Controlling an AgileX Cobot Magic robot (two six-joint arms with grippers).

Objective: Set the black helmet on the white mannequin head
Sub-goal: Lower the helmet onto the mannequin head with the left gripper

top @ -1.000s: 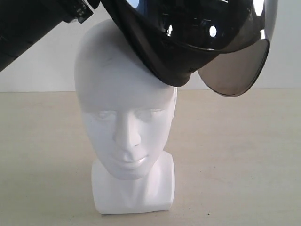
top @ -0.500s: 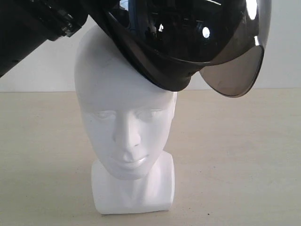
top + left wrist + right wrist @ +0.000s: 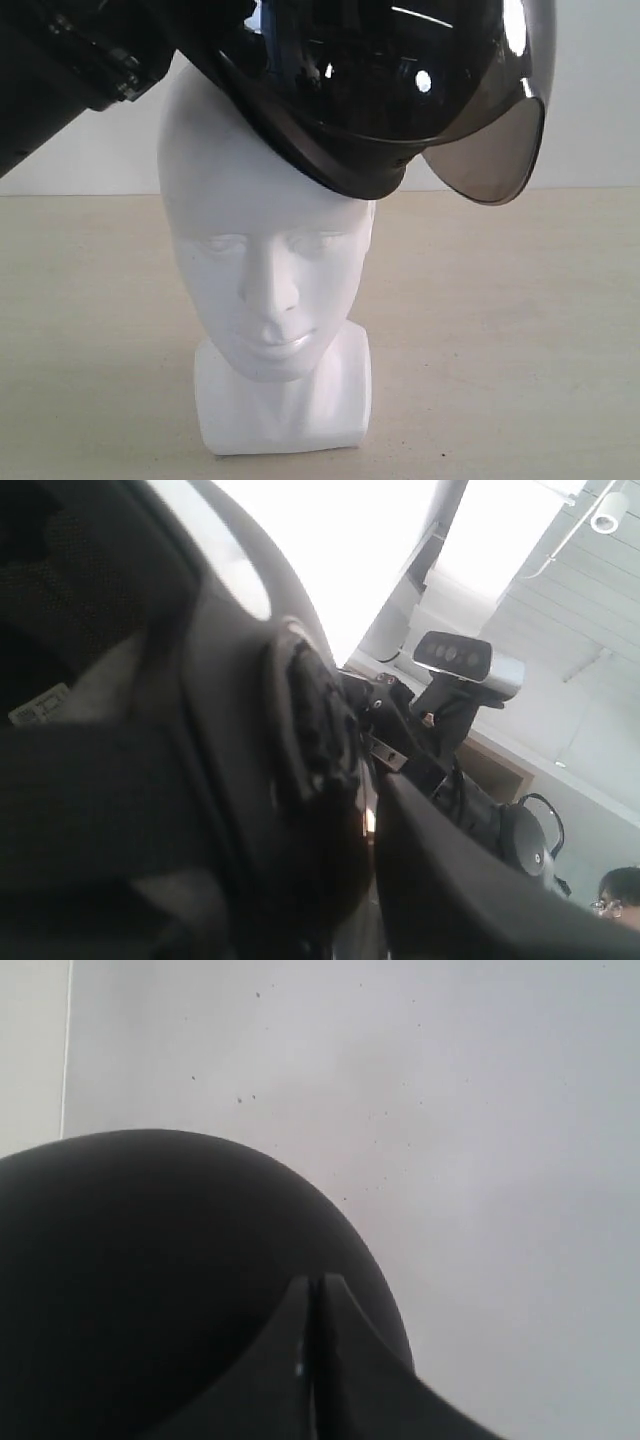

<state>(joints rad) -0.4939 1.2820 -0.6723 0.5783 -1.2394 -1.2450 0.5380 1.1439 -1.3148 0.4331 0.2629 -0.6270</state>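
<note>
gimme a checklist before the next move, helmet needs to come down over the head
1. Mannequin head upright: ok.
2. Black helmet over the crown: ok.
3. Helmet level: not ok, tilted, low edge at one temple.
4. Visor clear of the face: ok, it hangs off to the side.
5. Left fingers' hold on the helmet: cannot tell, the helmet covers the left of that wrist view.
6. Right fingers off the shell's way: cannot tell, closed together just above it.

Mannequin head [image 3: 265, 250] upright on table [image 3: 500, 330], approx ctr of exterior view. Helmet [image 3: 350, 90] tilted on its crown, off to view's right, w/ visor [image 3: 490, 150] overhanging that side. Left arm [image 3: 60, 70] top left, beside helmet. Wall [image 3: 600, 120] behind.
</note>
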